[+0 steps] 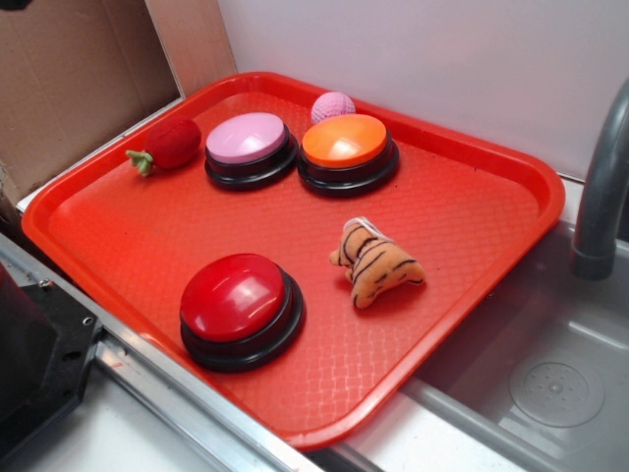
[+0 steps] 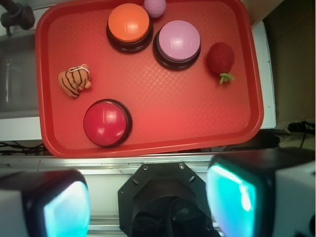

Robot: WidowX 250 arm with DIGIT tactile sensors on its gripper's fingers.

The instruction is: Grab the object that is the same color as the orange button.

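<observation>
The small orange plush tiger (image 1: pixel 375 264) with black stripes and a white tag lies on the red tray (image 1: pixel 462 197), right of centre; in the wrist view the tiger (image 2: pixel 74 81) lies at the tray's left. The orange button (image 1: pixel 346 144) stands at the tray's back; the wrist view shows it (image 2: pixel 129 23) at the top. My gripper (image 2: pixel 148 205) hangs high above the robot's base, off the tray's near edge, far from the tiger. Its two pads (image 2: pixel 66 210) stand wide apart with nothing between them. The gripper is out of the exterior view.
A pink-topped button (image 1: pixel 248 140), a red-topped button (image 1: pixel 236 298), a red plush strawberry (image 1: pixel 171 145) and a pink knitted ball (image 1: pixel 333 105) share the tray. A steel sink (image 1: pixel 550 383) with a grey tap (image 1: pixel 601 187) lies to the right. Cardboard (image 1: pixel 79 79) stands behind left.
</observation>
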